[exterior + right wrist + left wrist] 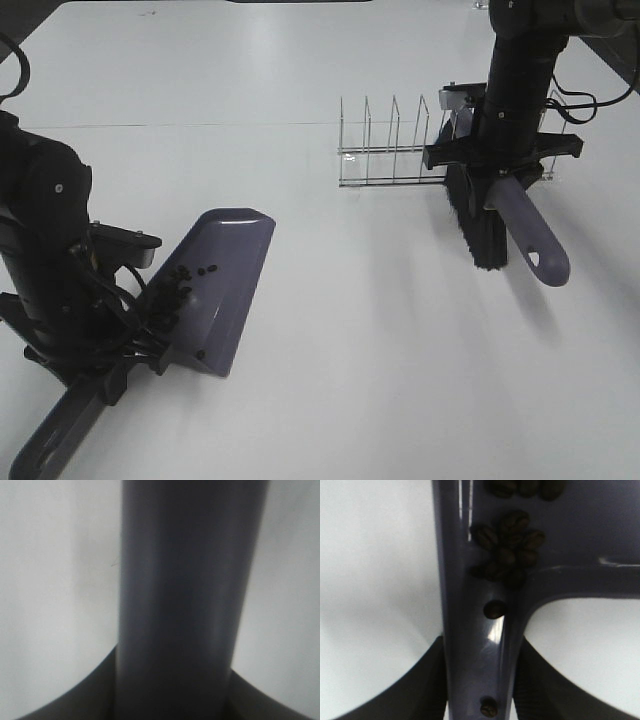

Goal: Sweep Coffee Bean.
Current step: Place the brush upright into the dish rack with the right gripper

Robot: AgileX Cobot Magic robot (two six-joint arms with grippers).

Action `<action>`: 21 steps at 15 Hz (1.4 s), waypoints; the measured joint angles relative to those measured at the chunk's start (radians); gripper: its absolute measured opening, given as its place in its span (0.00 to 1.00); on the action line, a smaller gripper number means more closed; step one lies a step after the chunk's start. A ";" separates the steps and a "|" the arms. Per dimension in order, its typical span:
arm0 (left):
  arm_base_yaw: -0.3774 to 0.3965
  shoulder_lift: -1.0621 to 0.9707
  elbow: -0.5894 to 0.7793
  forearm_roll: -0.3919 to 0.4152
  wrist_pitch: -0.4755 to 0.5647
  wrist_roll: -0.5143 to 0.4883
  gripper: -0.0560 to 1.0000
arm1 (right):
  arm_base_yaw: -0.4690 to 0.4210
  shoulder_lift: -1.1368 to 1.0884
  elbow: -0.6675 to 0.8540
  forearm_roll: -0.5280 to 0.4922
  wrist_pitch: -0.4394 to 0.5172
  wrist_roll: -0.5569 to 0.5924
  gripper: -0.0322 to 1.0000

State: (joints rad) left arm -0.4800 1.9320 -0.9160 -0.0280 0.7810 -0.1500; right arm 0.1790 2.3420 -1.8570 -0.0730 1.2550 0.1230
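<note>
While coffee beans [180, 287] lie in the dustpan [232, 262], held tight by the left gripper [480, 685] at the desk's front left corner, the right gripper [174, 685] holds the brush [486, 238].

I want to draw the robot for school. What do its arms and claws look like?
Both arms are black and chunky, made of rounded tubes. The left arm has a tiny pale screw dot on its joint, and thin black cables loop beside it. The right arm has black cables too, and a wide black bar at its claw.
</note>
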 joint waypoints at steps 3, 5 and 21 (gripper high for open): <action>0.000 0.000 0.000 -0.001 0.002 0.000 0.37 | -0.008 0.050 -0.102 -0.002 0.006 0.000 0.32; 0.000 0.000 0.000 -0.001 0.002 0.000 0.37 | -0.035 0.086 -0.162 0.073 0.008 -0.003 0.32; 0.000 0.000 0.000 -0.001 0.002 0.000 0.37 | -0.060 0.090 -0.165 0.135 -0.066 -0.008 0.32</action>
State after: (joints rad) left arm -0.4800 1.9320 -0.9160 -0.0290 0.7830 -0.1500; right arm 0.1190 2.4320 -2.0220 0.0620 1.1890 0.1150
